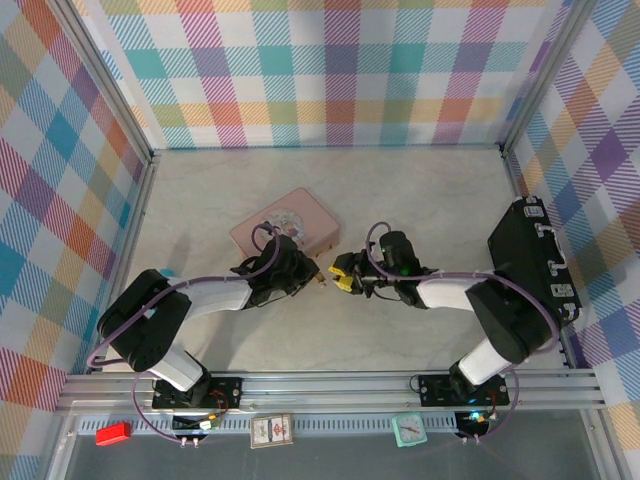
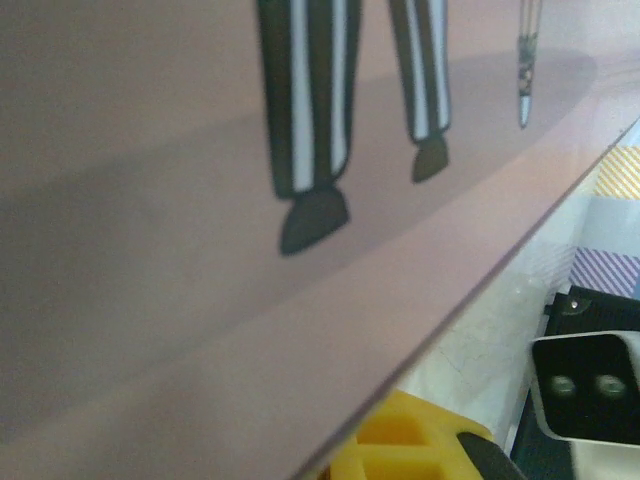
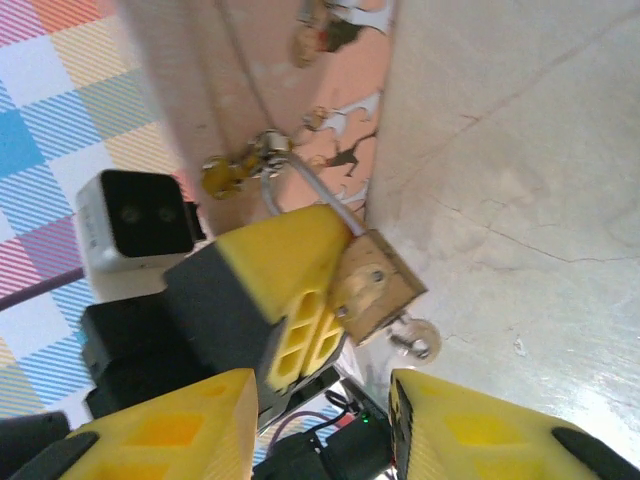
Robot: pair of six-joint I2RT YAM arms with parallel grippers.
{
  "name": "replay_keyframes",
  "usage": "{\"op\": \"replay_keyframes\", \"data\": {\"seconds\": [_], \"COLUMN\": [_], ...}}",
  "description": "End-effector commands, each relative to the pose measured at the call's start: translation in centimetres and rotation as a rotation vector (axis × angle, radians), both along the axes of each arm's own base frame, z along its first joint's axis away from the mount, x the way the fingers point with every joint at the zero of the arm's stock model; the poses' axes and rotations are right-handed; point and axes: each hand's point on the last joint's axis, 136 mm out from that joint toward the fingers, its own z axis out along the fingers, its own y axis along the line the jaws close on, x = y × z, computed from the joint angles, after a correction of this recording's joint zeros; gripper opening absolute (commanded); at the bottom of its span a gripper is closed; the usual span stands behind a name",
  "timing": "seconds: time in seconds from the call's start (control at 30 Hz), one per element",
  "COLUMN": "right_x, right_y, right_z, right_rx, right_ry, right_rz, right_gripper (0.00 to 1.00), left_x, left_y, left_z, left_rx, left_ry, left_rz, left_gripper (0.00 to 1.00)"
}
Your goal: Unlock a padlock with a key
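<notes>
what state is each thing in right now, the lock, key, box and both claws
padlock: shackle looped through the clasp of the pink box, looks closed
key: seems seated in the padlock's keyhole, head sticking out
pink box: lid down
left claw: one finger against the padlock body, the other hidden
right claw: open, holding nothing

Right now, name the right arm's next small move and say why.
Probably ease the open right jaws forward and close them on the small silver key head, which sticks out from the base of the squarish brass padlock. The jaws sit short of it, either side, holding nothing.
</notes>
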Motion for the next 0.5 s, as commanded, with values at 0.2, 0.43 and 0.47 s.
{"op": "replay_keyframes", "data": {"seconds": [0.2,0.43,0.47], "right_x": [-1.0,-0.5,-0.7], "right_y": [-3.2,-2.4,-2.1], "right_z": [0.0,2.8,2.8], "right_rx": [-0.386,-0.633,-0.637], "right_ry": [-0.276,-0.854,-0.91], "right_rz": [0.183,0.277,0.293], "right_gripper": [0.41,0.42,0.42], "left_x": [0.4,1.1,1.2], "left_y": [3.5,6.0,5.8], "left_z": [2.7,4.7,4.7], "left_rx": [0.148,0.405,0.408], "left_ry": [-0.032,-0.153,-0.152], "left_rz": [0.022,-0.013,-0.023], "left_gripper": [0.0,0.0,0.0]}}
